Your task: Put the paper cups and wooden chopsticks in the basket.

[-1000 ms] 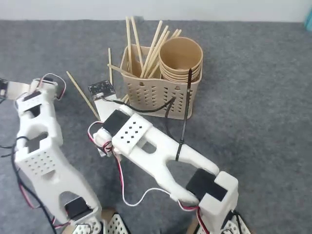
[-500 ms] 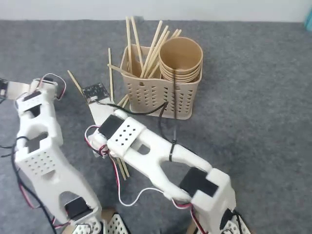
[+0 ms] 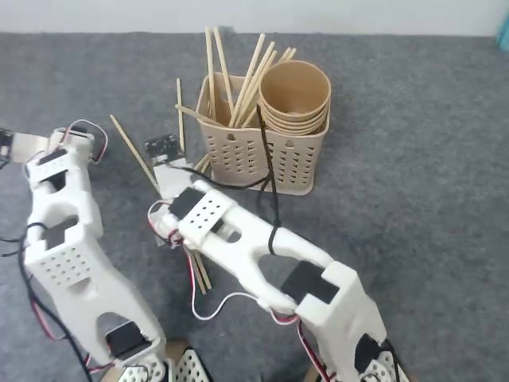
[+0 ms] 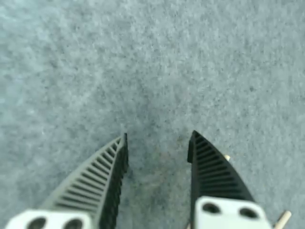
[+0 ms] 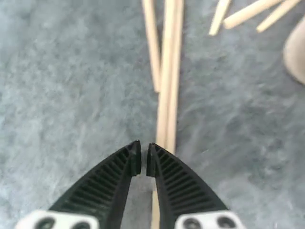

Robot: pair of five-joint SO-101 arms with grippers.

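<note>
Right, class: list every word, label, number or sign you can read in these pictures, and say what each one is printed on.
No text can be read in any view.
The basket, paper cups and wooden chopsticks are plain, with no print.
The small dark board at the right arm wrist has tiny markings, too small to read.

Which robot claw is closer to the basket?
Right. The right gripper is over loose chopsticks just beside the basket; the left gripper is over bare carpet, farther off on that same side.
</note>
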